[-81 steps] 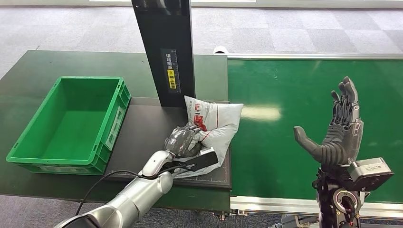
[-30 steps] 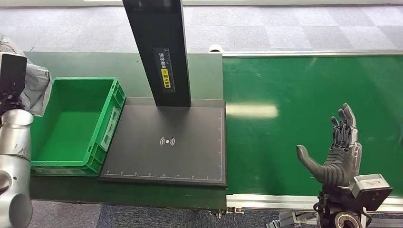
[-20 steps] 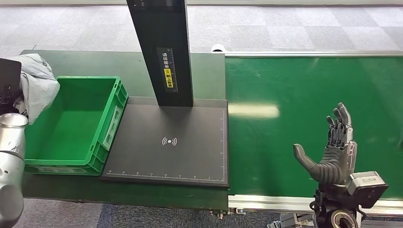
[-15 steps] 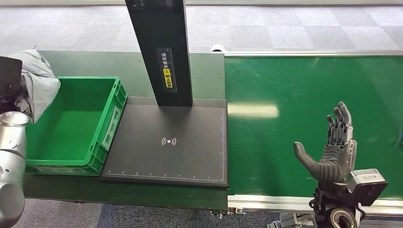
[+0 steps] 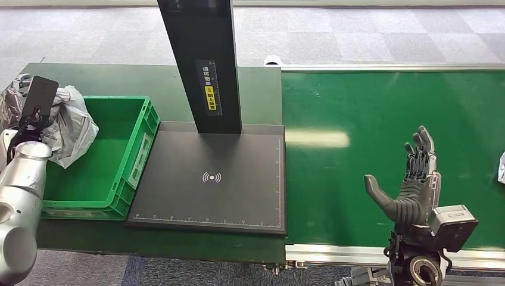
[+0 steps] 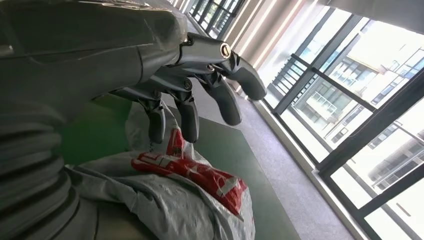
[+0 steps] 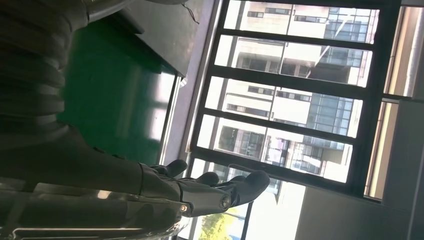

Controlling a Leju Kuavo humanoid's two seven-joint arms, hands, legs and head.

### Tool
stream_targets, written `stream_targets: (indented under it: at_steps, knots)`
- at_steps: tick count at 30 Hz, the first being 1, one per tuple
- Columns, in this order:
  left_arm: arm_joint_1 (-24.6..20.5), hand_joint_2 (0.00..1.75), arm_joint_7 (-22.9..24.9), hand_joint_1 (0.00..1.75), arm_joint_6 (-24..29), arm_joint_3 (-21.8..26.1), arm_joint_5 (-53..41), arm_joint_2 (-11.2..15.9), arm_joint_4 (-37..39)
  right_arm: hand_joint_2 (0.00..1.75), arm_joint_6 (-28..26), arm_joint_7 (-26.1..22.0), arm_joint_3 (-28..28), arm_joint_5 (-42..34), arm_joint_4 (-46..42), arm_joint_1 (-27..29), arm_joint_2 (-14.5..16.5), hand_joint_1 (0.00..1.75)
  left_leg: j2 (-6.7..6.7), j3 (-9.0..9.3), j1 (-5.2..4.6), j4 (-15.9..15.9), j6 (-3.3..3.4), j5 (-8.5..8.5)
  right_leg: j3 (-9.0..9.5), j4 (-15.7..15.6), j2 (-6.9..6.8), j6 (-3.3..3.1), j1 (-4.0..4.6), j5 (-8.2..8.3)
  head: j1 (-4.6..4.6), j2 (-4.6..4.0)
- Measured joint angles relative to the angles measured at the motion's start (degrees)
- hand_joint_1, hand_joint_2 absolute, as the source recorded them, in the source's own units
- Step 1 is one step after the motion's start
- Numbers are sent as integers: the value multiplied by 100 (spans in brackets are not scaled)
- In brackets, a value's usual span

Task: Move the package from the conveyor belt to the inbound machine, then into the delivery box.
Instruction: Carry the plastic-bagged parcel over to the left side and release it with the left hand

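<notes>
Package [image 5: 70, 128] shifted over box [image 5: 134, 158], crumpled

- A crumpled grey-white plastic package [image 5: 70, 122] with red print is seen over the left rim of the delivery box, held by the left hand [image 6: 200, 80].
- The green delivery box [image 5: 128, 152] sits just left of the black inbound machine [image 5: 208, 179].
- The green conveyor belt [image 5: 357, 119] lies to the right.

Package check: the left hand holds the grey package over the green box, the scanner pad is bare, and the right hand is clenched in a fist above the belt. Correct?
Not quite. The right hand is open, fingers spread and holding nothing, as the head view shows. The rest stands: the left hand holds the package over the green box, and the scanner pad is bare.
</notes>
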Motion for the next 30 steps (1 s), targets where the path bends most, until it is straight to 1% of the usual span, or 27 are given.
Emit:
stream_targets:
  at_steps: [5,12,14,16,18,19,22,24,25,27,30]
  knots:
    - [1,175,50,0,-22,-1,1,-16,21,175,9,-1,0,2,76,-22,0,0,-1,1,1,0,0,0,0,0,0,0,1,0,-1,0]
    - [2,175,-67,0,-173,22,205,-20,30,175,33,4,1,5,178,-73,0,0,-1,0,2,-1,0,0,0,0,0,0,3,0,1,0]
    - [14,175,-281,0,-534,148,736,-49,7,175,64,25,5,28,218,-102,1,0,-1,1,1,-1,0,0,0,0,0,0,2,0,1,0]
    - [114,175,-602,0,-1214,391,1731,-154,-172,175,111,57,31,95,293,-138,6,0,-1,1,1,0,0,0,0,0,0,0,1,0,0,0]
    - [370,175,-748,0,-1904,584,2843,-354,-650,175,153,78,77,194,418,-176,21,0,-2,1,-2,0,0,0,0,0,0,0,-2,0,1,0]
    - [532,175,-729,0,-2122,626,3290,-461,-952,175,168,80,104,240,489,-193,31,0,-2,1,-2,0,0,0,1,0,0,0,-3,0,1,0]
    - [929,175,-599,0,-2297,629,3967,-694,-1717,175,187,74,172,302,665,-227,58,0,1,0,-3,0,2,-2,0,0,1,0,-4,0,1,0]
    - [1150,175,-663,0,-2493,600,4454,-784,-2124,175,203,78,196,312,748,-242,67,0,2,1,-3,0,3,-3,0,0,1,0,-4,0,-1,0]
    - [1328,175,-722,0,-2637,555,4798,-843,-2408,175,222,84,214,315,809,-263,70,0,3,3,-4,-1,3,-4,0,-1,3,0,-5,-1,-3,0]
    - [1869,175,-807,0,-2831,371,5430,-1023,-3147,175,268,90,264,314,1015,-337,75,0,6,8,-5,-2,5,-8,3,-2,5,3,-6,-3,-3,0]
    - [2914,175,-952,0,-2931,-219,5994,-1399,-4171,175,424,-76,363,252,1547,-461,82,0,0,10,-9,-1,11,-16,8,-5,2,16,-11,-15,-1,0]
